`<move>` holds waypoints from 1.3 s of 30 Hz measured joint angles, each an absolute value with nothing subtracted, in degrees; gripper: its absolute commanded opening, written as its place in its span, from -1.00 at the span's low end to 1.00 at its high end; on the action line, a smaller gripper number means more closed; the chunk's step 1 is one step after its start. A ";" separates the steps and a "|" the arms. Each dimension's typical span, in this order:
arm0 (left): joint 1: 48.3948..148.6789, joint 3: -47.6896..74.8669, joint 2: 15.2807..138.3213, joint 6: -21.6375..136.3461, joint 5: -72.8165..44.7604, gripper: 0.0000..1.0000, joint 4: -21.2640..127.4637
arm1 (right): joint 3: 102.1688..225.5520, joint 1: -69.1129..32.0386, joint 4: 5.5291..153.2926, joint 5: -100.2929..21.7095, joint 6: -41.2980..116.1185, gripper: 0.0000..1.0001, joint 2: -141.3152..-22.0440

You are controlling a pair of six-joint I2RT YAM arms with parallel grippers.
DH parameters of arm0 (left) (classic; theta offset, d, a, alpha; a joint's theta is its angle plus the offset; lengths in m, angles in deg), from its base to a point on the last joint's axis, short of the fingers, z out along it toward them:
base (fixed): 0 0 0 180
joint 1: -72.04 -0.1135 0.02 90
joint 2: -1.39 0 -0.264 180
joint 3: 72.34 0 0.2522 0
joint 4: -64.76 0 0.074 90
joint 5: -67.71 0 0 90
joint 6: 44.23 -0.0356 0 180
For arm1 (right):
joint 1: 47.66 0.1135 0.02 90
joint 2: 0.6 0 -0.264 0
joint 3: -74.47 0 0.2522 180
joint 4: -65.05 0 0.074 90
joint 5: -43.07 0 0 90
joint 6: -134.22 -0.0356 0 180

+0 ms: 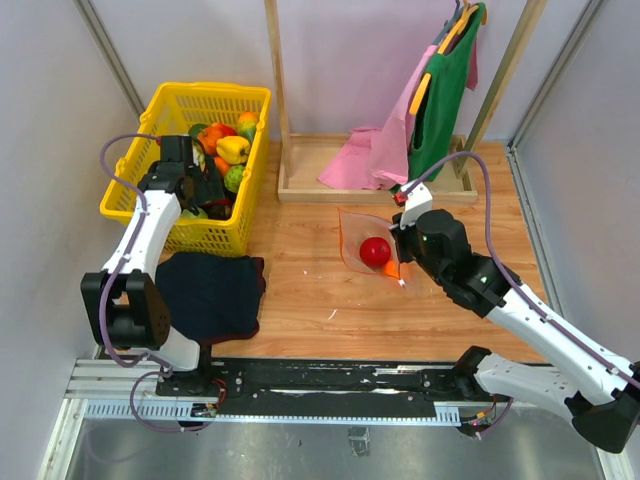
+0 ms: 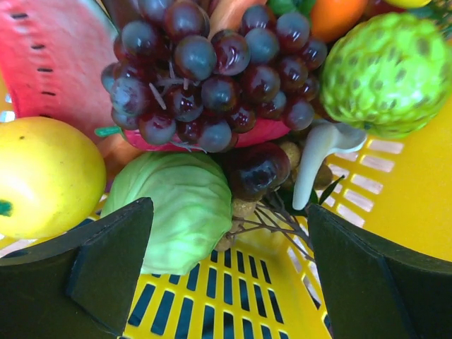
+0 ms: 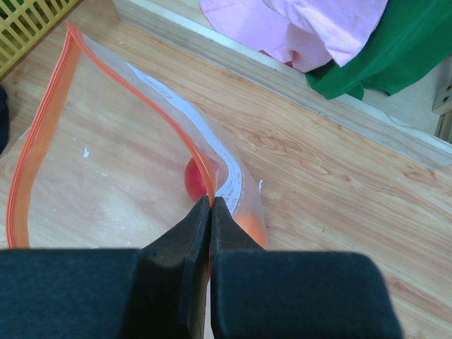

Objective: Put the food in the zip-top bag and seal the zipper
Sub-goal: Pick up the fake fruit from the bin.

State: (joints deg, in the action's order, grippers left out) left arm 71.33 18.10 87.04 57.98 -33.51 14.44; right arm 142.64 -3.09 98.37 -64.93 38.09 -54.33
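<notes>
R gripper point(image 3: 210, 206) tight on zip-top bag point(image 3: 106, 162)

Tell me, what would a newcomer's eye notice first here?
The yellow basket heaped with toy food, far left, stands out; the open left pincer hovers there above purple grapes and a green cabbage. At centre, the right pincer pinches the orange zipper of the zip-top bag, a red fruit inside.

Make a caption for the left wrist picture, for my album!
Open left gripper hovers over purple grapes and a green cabbage in the yellow basket.
</notes>
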 measured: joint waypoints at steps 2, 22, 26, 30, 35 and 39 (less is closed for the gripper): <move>71.20 17.69 88.42 57.76 -33.51 0.85 14.48 | 142.64 -3.09 98.34 -64.93 38.09 -0.99 -54.44; 75.41 24.92 98.14 57.33 -30.13 0.45 11.77 | 142.25 -3.09 97.93 -64.49 38.09 -0.99 -55.36; 75.50 25.12 100.59 57.33 -30.08 0.46 10.97 | 142.25 -3.09 97.93 -64.47 38.09 -0.99 -55.71; 75.50 25.10 101.66 57.09 -30.17 0.46 10.79 | 142.25 -3.09 97.93 -64.45 38.09 -0.99 -56.28; 75.50 25.10 103.96 56.39 -31.33 0.50 11.05 | 142.25 -3.09 97.93 -64.43 38.09 -0.99 -56.50; 75.83 25.47 106.04 56.08 -32.77 0.50 11.97 | 142.25 -3.09 97.91 -64.12 38.07 -0.99 -56.56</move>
